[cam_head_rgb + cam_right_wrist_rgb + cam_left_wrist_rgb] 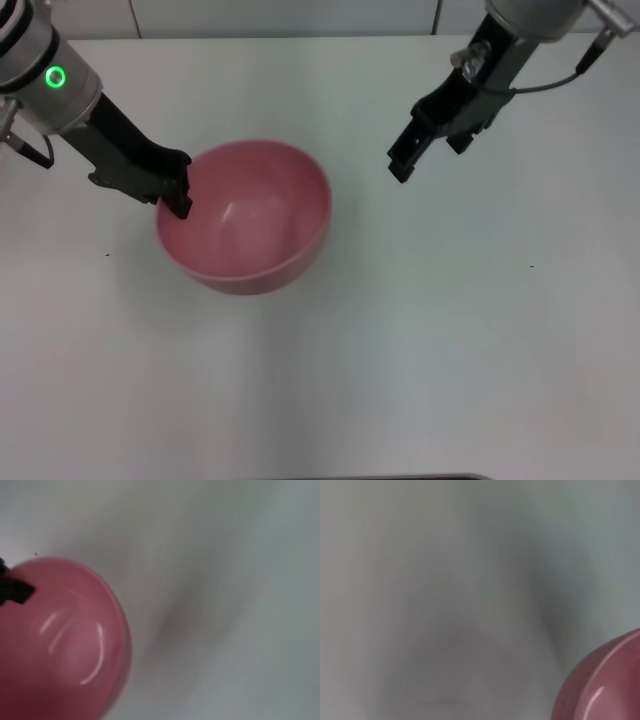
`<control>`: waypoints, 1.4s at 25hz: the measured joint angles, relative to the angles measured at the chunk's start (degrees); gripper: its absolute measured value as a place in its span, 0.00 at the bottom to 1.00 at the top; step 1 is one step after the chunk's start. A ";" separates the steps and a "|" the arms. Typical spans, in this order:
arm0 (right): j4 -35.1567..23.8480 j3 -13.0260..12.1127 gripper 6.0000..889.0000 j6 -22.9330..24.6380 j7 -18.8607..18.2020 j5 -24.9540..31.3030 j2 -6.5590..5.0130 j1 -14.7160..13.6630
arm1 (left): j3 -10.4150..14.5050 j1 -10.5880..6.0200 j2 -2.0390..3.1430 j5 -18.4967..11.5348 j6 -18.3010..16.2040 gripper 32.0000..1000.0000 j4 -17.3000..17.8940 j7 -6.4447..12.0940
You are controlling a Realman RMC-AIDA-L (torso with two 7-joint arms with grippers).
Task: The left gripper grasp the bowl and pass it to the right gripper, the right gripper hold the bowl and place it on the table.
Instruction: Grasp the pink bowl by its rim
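Bowl [245,217] mouth-up, tilted left — rim in left gripper [180,200]

One pink bowl [245,215], one white table [450,350], and two black hands: left hand [178,195], right hand [400,165].

Round, deep, smooth pink plastic bowl [245,215] held at its left rim, tilted.

The black two-finger left gripper [177,195] clamps the rim. The bowl's opening tips away from the black narrow right gripper [400,163], which is apart from it, over the plain white matte table [450,340].
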 joint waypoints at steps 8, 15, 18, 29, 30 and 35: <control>-0.23 3.91 0.99 1.03 1.08 0.01 -0.05 3.04 | -0.04 -1.13 -0.23 0.42 1.01 0.01 -0.14 -0.69; 0.29 4.61 0.99 -0.84 4.90 0.03 -0.12 3.87 | 0.03 -1.84 0.18 0.42 3.30 0.01 -0.26 -2.53; 0.79 4.95 0.99 -2.35 5.54 0.07 -0.12 4.02 | -0.01 -2.50 0.25 0.41 3.70 0.01 -0.26 -2.96; 5.27 5.03 0.99 -7.61 5.24 0.10 -0.12 5.55 | -0.06 -5.22 -0.08 -0.01 3.25 0.01 -0.24 -3.35; 5.75 5.02 0.99 -8.00 5.18 0.10 -0.11 5.69 | -0.07 -5.34 -0.09 -0.02 3.15 0.01 -0.24 -3.35; 8.19 4.95 0.99 -10.16 4.29 0.09 0.15 6.17 | -0.08 -6.27 -0.22 -0.64 2.85 0.01 -0.02 -3.35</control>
